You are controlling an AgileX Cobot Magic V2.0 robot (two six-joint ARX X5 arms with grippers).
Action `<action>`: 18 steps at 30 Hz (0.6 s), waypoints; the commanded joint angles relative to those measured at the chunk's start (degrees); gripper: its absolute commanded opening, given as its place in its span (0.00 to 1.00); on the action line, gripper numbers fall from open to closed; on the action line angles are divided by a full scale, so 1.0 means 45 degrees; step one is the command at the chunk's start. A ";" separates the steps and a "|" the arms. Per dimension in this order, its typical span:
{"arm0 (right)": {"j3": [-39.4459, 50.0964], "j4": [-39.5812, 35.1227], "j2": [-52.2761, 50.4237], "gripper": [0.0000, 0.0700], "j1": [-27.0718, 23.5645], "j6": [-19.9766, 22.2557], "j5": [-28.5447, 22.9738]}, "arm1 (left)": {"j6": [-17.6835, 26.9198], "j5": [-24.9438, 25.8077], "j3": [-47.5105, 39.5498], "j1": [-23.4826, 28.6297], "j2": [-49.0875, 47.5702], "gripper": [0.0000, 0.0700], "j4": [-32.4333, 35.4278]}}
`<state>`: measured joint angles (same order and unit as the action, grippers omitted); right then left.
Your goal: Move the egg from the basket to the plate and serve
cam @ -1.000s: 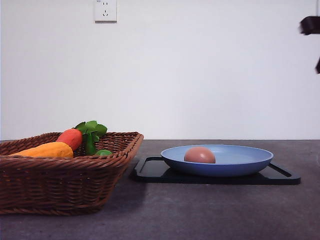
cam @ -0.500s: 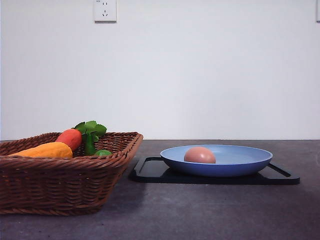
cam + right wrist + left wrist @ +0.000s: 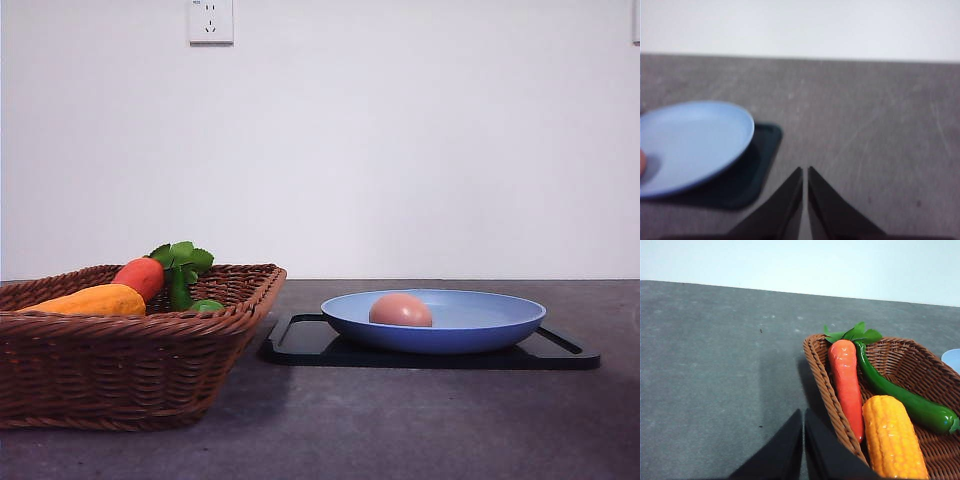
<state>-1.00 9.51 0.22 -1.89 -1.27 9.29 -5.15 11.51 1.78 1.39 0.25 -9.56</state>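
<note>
**Egg on the plate, both claws closed and clear**

Front view: the egg (image 3: 400, 310) lies in the light blue plate (image 3: 480, 330), left of the plate's middle. The plate sits on a flat black tray (image 3: 300, 345) on the dark bench (image 3: 400, 430). Just left of the tray stands the wicker basket (image 3: 120, 370), which holds a carrot (image 3: 141, 277) with green leaves and a yellow corn cob (image 3: 90, 300). No egg can be seen in the basket.

Left wrist view: the left claw (image 3: 803, 440) has its fingers pressed together, gripping nothing. It hangs above the bench just outside the basket's braided rim. Inside lie the carrot, a green pepper (image 3: 905, 400) and the corn cob, side by side.

Right wrist view: the right claw (image 3: 805, 200) is likewise closed with nothing between its fingers, over bare bench beside the tray's corner. The plate is near, and a sliver of the egg shows at the picture's edge. This picture is blurred.

Judging by this, the transfer looks done. The claws will likely stay closed and away from the tray and plate.
</note>
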 commanded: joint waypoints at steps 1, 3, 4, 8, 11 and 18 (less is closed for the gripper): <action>0.0056 0.0082 0.0003 0.00 0.0000 0.0032 0.0024 | -0.0024 -0.0024 -0.0359 0.0000 -0.0017 0.00 0.0121; 0.0054 -0.0157 -0.0003 0.00 -0.0005 0.0044 -0.0041 | -0.0024 -0.0024 -0.0359 0.0000 -0.0019 0.00 0.0121; 0.0054 -0.0253 -0.0003 0.00 -0.0005 0.0046 -0.0096 | -0.0024 -0.0024 -0.0359 0.0000 -0.0019 0.00 0.0119; 0.0054 -0.0527 -0.0003 0.00 -0.0002 0.0046 -0.0109 | -0.0024 -0.0024 -0.0359 0.0000 -0.0019 0.00 0.0121; 0.0054 -0.0833 -0.0003 0.00 -0.0005 0.0046 -0.0112 | -0.0024 -0.0024 -0.0359 0.0000 -0.0019 0.00 0.0121; 0.0054 -0.0901 -0.0003 0.00 -0.0005 0.0046 -0.0109 | -0.0024 -0.0024 -0.0359 0.0000 -0.0019 0.00 0.0121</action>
<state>-0.97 6.04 0.30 -1.89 -1.26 8.95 -5.15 11.51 1.78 1.39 0.25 -9.56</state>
